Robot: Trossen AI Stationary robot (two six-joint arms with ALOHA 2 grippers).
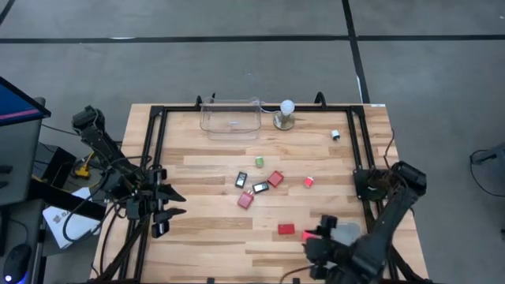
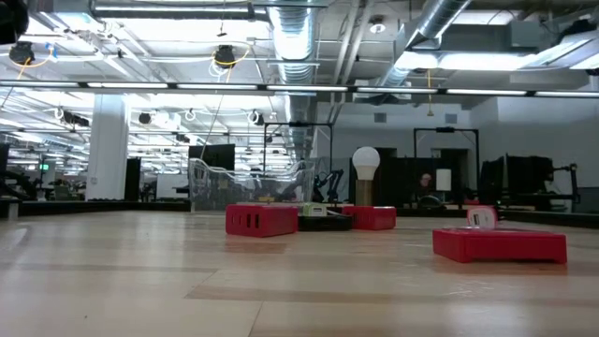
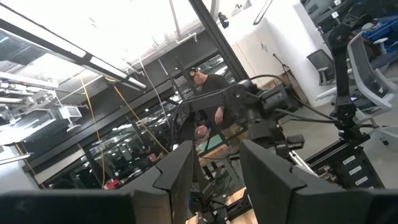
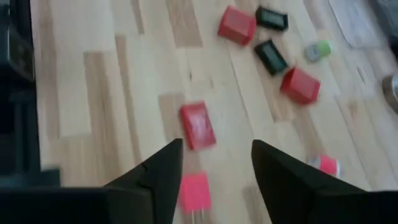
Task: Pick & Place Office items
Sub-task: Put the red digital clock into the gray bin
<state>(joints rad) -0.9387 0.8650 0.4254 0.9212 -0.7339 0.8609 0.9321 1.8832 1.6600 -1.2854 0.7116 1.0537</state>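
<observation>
The office items lie scattered mid-table: a green piece (image 1: 259, 162), two black-and-white ones (image 1: 241, 180) (image 1: 260, 187), and red blocks (image 1: 275, 179) (image 1: 245, 199) (image 1: 308, 182) (image 1: 286, 229). A small pink block (image 4: 194, 190) lies on the wood near the front edge. My right gripper (image 4: 216, 152) hangs open above it, slanting down, and the block shows in the gap between the fingers without touching them. In the high view that gripper (image 1: 314, 238) is at the front right. My left gripper (image 1: 181, 203) waits at the table's left side, raised, with its fingers apart and nothing between them.
A clear plastic container (image 1: 230, 118) stands at the far edge, with a white ball on a round metal base (image 1: 286, 114) to its right. A small black-and-white piece (image 1: 335, 135) lies far right. Black frame rails (image 1: 154, 150) run along both table sides. Bare wood stretches front left.
</observation>
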